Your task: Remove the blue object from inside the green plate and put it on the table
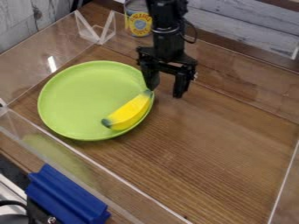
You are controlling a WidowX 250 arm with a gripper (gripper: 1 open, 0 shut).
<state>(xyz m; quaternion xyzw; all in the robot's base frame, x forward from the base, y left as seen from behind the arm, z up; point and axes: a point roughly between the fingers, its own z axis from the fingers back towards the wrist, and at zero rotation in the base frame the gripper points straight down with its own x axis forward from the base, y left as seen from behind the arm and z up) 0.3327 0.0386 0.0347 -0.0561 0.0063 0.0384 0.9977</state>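
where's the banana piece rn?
In the camera view the yellow banana piece lies inside the green plate, against its right rim, just below-left of the open gripper.

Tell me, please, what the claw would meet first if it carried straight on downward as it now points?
Probably the plate's right rim or the bare table beside it; the open claw hangs there, and depth is unclear.

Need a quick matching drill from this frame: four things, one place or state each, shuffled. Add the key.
1. banana-shaped piece
2. green plate
3. gripper
4. blue ridged block

A. jaws open, pointing down, at the plate's right rim
B. inside the plate, near its right edge
C. bottom-left corner, outside the clear wall
D. on the table, left of centre

Pairs: 1-B, 2-D, 3-A, 4-C
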